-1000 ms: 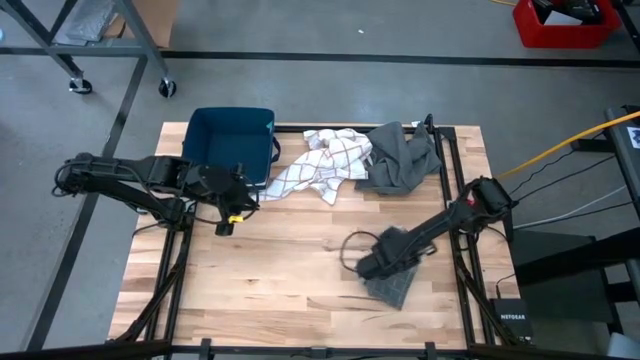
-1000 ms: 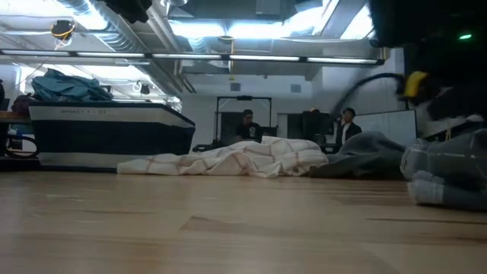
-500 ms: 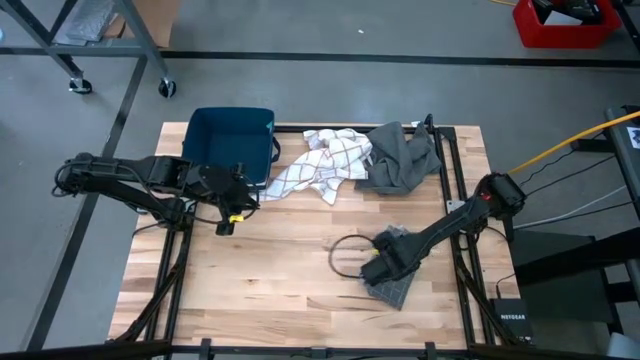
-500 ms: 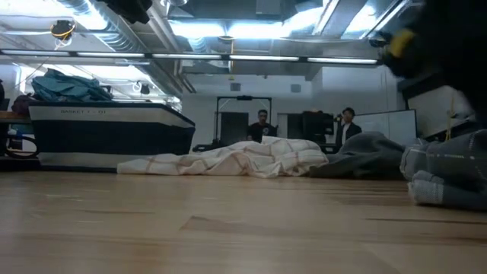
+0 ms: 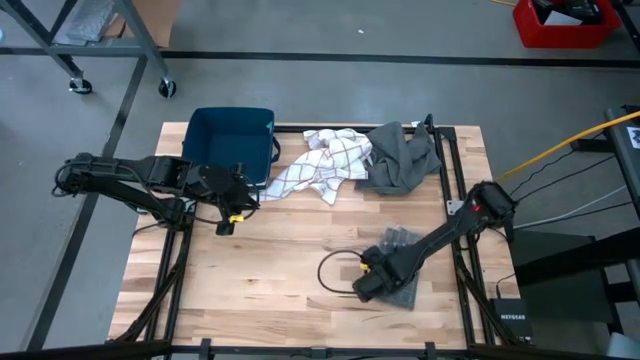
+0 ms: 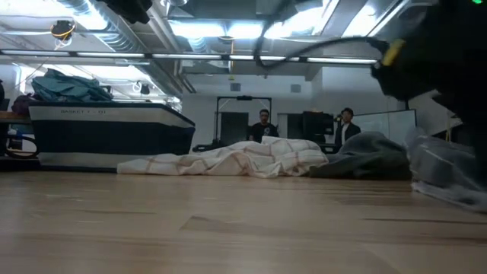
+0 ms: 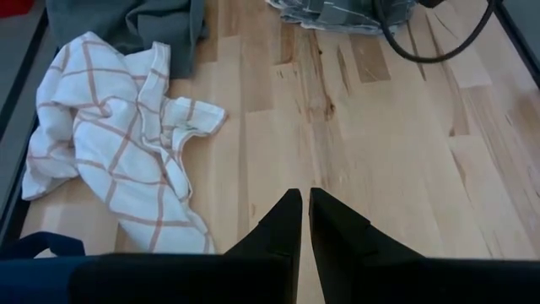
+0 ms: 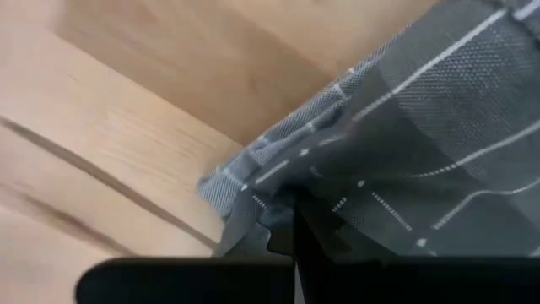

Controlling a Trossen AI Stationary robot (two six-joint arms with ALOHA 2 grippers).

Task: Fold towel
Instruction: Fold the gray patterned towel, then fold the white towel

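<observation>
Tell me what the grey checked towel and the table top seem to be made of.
The grey towel looks like woven cotton: matte, with a visible weave grid and thin pale stripes, creasing softly. The table top looks like pale wood in joined strips, with grain lines and a smooth, faintly glossy finish, possibly sealed.

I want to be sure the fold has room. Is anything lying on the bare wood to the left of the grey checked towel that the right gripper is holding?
Nothing visible does. The right gripper is shut on the grey checked towel, and only bare table lies left of it. The white checked towel lies well away, at the far edge.
</observation>
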